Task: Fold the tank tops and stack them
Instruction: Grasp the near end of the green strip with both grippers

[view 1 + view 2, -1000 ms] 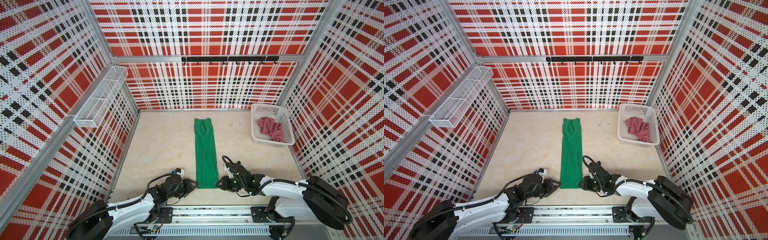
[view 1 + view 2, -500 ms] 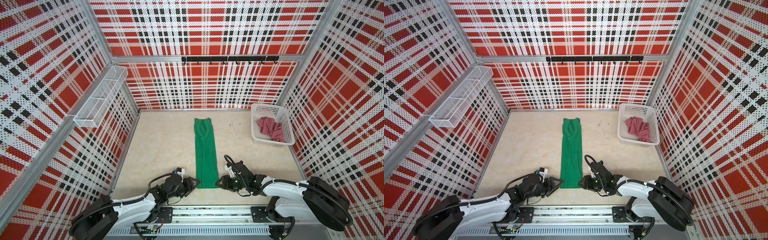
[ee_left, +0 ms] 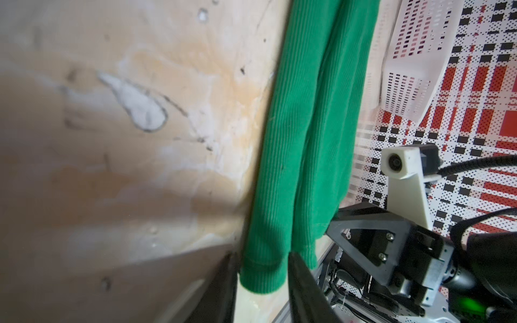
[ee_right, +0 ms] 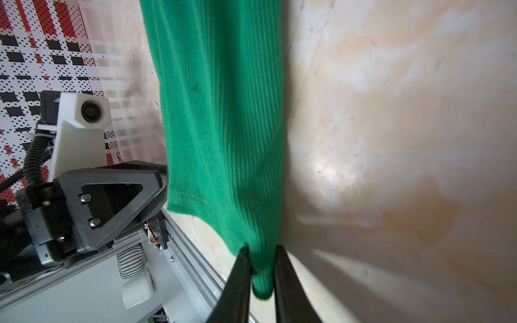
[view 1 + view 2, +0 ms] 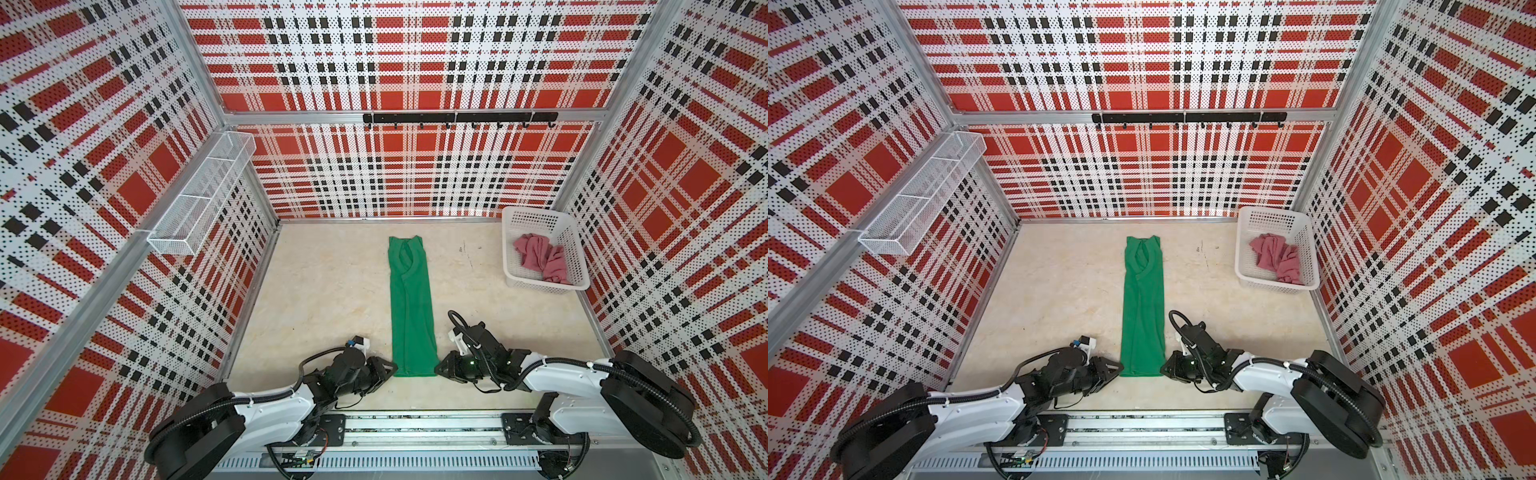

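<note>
Bright green ribbed tank top (image 5: 411, 307) flat on beige surface (image 5: 332, 291), long axis running away from arms, hem nearest. Right tool (image 4: 261, 251) pinches right hem corner; left tool (image 3: 261, 260) straddles left corner, clamp unclear. Dusty-pink tank top (image 5: 540, 257) in white perforated basket (image 5: 540, 286).

Beige marbled tabletop (image 5: 332, 291) carries a green tank top (image 5: 411, 307) flat at centre and a white perforated basket (image 5: 540, 286) at far right.
</note>
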